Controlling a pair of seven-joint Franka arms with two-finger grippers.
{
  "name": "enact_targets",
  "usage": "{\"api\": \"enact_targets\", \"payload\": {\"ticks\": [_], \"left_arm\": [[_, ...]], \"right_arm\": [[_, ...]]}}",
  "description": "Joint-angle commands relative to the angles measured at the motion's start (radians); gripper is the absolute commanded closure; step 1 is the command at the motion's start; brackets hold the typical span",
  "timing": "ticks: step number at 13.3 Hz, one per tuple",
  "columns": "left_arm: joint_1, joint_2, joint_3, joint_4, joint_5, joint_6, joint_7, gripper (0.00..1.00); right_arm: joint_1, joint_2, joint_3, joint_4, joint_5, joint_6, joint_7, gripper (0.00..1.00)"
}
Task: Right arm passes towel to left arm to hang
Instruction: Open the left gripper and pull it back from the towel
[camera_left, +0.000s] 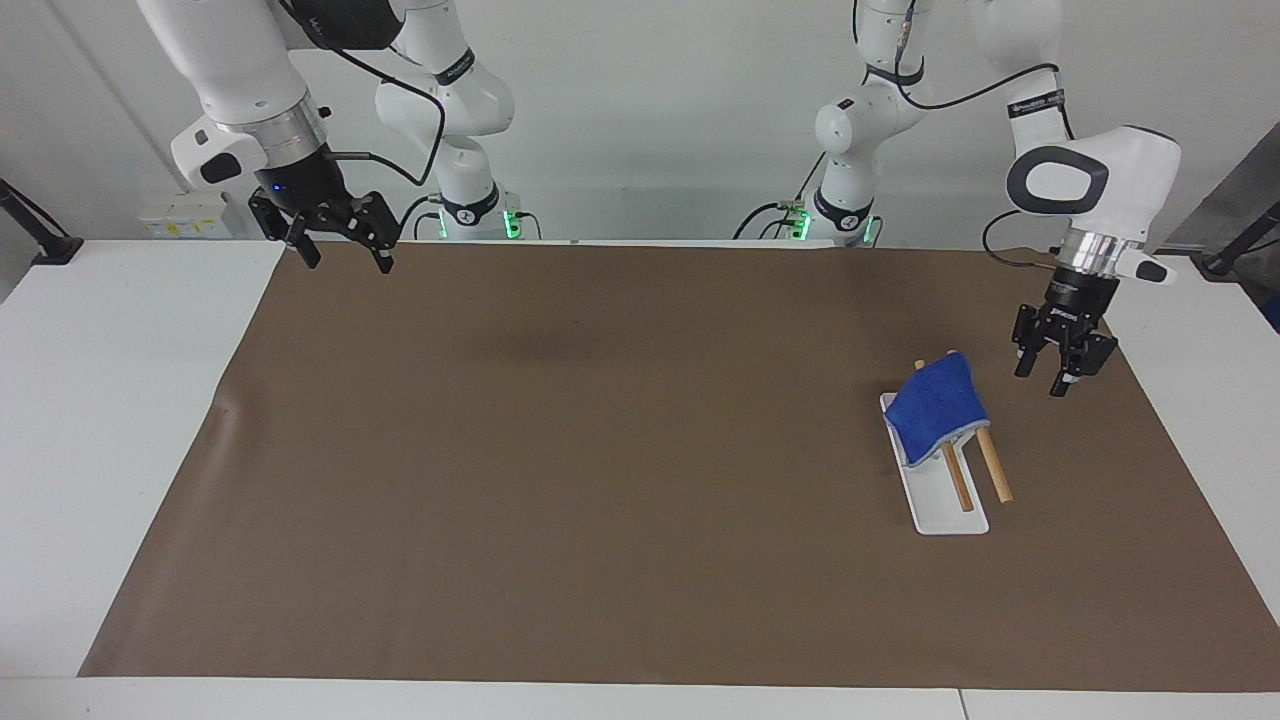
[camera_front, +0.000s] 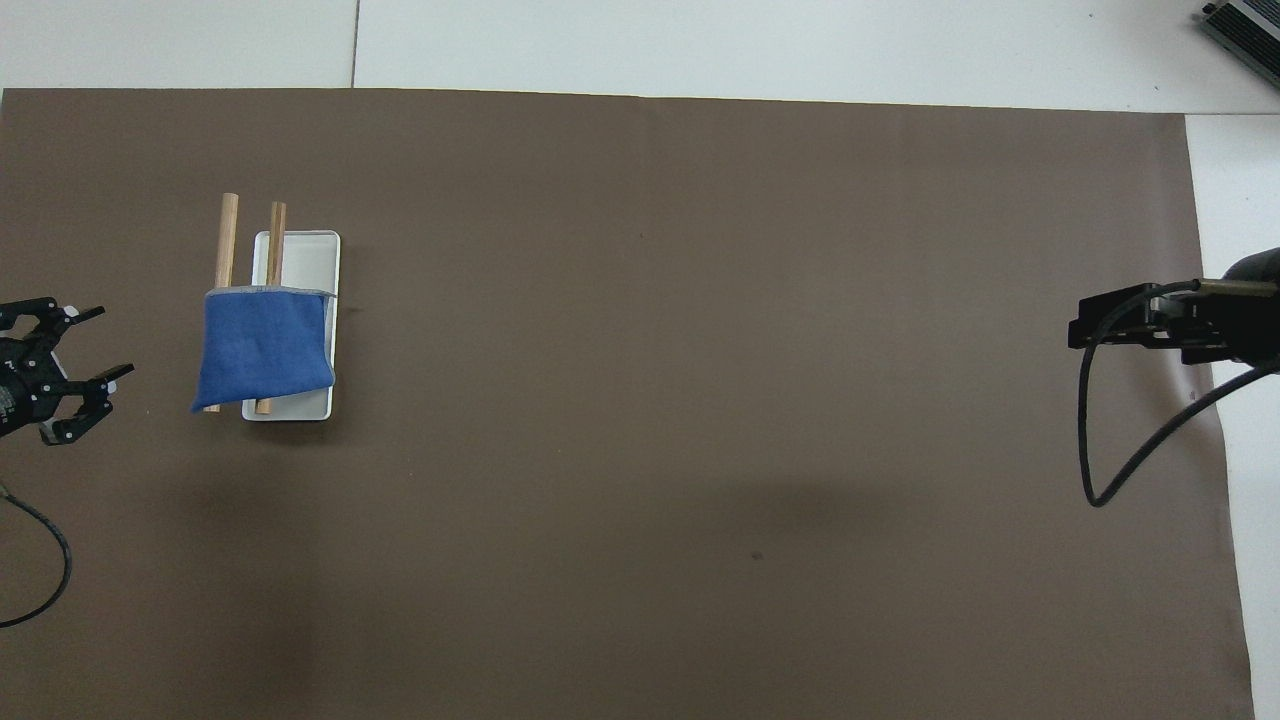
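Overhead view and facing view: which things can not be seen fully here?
- Two wooden rods: overhead view, the towel covers their middle parts.
- White rack: facing view, the towel hides the end nearer to the robots.
- Left gripper: overhead view, the frame edge cuts off its wrist.
- Right gripper: overhead view, fingertips hidden by its own body.

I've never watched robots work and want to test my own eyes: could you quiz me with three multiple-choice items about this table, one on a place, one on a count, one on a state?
1. Where is the small royal-blue cloth towel?
A. draped over the rods of the white tray-like rack
B. flat on the brown mat
C. in a claw

2. How many wooden rods does the rack have?
A. one
B. two
C. four

3. The left claw is:
A. gripping the towel
B. open, beside the towel, apart from it
C. pressed on the mat

Answers: 1 A, it hangs across both rods; 2 B, two stick out; 3 B, a gap shows.
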Motion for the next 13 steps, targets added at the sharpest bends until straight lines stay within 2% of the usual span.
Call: {"api": "enact_targets", "payload": {"ticks": [1,4,7,10,12,13], "left_arm": [[0.014,0.032,-0.004,0.093,0.001,-0.05,0.015,0.33],[0.014,0.028,-0.002,0.152,0.013,-0.102,0.015,0.33],[0.015,0.028,-0.002,0.29,0.236,-0.324,0.014,0.33],[0.002,0.028,-0.004,0.422,0.382,-0.535,0.018,0.33],[-0.038,0.026,-0.014,0.491,0.545,-0.68,0.053,0.32],[-0.099,0.028,-0.016,0.526,0.623,-0.755,0.135,0.32]], "right_arm": [[-0.031,-0.009,0.034,-0.003,-0.02,-0.003,-0.002,0.0],[-0.021,-0.009,0.034,-0.003,-0.046,-0.008,-0.002,0.0],[-0.019,-0.01,0.034,-0.006,-0.046,-0.011,-0.001,0.0],[-0.021,-0.015,0.04,-0.014,-0.026,-0.012,-0.009,0.0],[-0.03,-0.015,0.039,-0.014,-0.026,-0.012,-0.01,0.0],[-0.033,-0.015,0.037,-0.014,-0.026,-0.012,-0.009,0.0]]}}
